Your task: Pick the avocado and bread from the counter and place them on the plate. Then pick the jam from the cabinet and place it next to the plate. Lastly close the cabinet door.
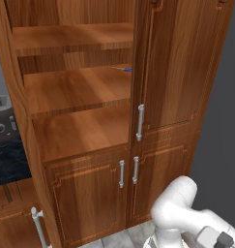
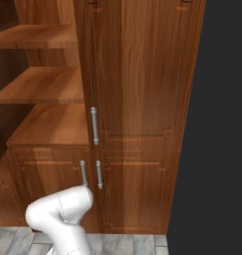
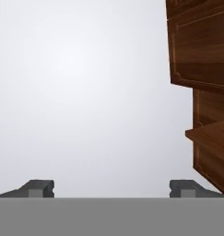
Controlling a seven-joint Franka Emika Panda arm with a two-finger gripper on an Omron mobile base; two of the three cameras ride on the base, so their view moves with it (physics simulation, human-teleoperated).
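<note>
Cabinet point(image 1: 80, 97) shelves exposed, jam not identified; fingers point(image 3: 111, 188) spread apart, holding nothing. Shelves should be searched before any reach is made.

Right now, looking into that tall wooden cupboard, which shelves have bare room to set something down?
The cabinet has three shelves with bare wood: the top shelf, the middle shelf and the lowest shelf above the two small doors. Only a small blue thing shows at the middle shelf's back right, beside the closed tall door.
</note>
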